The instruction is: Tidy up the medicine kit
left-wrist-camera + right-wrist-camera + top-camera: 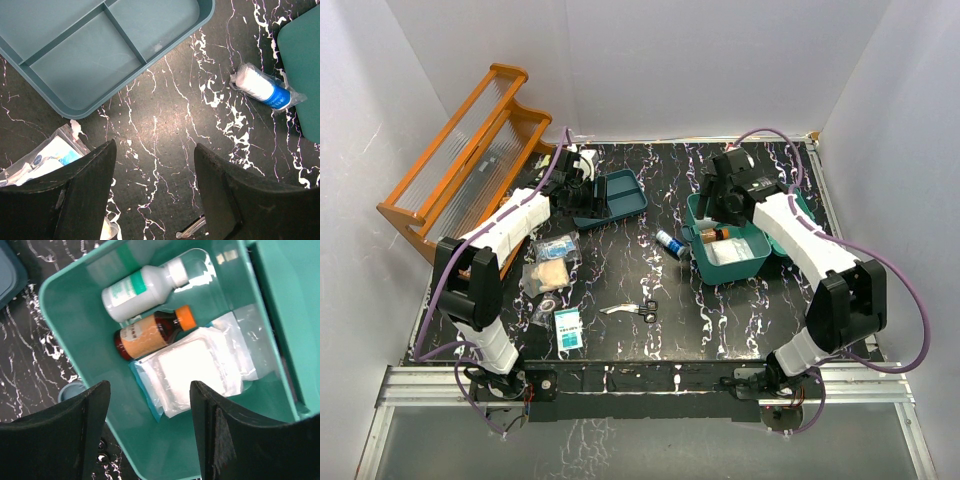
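Note:
The teal-green medicine kit (761,264) stands open at the right of the table, its lid (290,285) folded open at its right side. In the right wrist view its box (65,320) holds a white bottle (140,290), an amber bottle with an orange cap (150,335) and a white gauze packet (195,370). My right gripper (150,410) is open and empty above the kit's inside; it also shows in the top view (718,200). My left gripper (155,165) is open and empty above bare table, beside a darker teal divided tray (100,50); it also shows in the top view (580,178).
A wrapped white roll with a blue band (262,87) lies between tray and kit. Scissors (635,308) lie near the front middle. Plastic packets (548,265) and a small teal-printed packet (568,328) lie front left. The orange tiered rack (470,150) stands at the back left.

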`<act>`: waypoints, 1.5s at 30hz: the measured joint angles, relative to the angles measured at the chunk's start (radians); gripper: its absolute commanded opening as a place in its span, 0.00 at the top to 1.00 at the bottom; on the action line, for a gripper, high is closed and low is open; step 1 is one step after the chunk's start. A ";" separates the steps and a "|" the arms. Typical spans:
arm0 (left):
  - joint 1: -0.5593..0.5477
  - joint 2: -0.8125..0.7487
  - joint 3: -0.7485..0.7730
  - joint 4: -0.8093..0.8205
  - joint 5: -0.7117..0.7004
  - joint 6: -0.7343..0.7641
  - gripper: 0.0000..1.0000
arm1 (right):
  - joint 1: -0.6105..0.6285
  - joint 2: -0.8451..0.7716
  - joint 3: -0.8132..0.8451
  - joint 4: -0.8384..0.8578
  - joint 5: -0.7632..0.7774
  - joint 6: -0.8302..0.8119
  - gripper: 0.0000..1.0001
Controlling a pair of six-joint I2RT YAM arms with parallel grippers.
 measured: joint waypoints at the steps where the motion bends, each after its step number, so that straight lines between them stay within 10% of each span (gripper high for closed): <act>1: 0.000 0.000 0.000 0.001 0.000 -0.003 0.38 | 0.019 0.000 0.000 0.012 -0.007 -0.003 0.37; 27: 0.000 -0.006 -0.010 0.011 -0.008 -0.038 0.38 | 0.101 0.213 0.063 0.194 -0.061 -0.268 0.58; 34: 0.000 -0.006 -0.010 0.010 -0.011 -0.037 0.38 | 0.101 0.264 0.105 0.204 -0.048 -0.319 0.89; 45: 0.000 -0.005 -0.009 0.010 -0.017 -0.037 0.38 | 0.099 0.259 0.097 0.214 -0.092 -0.522 1.00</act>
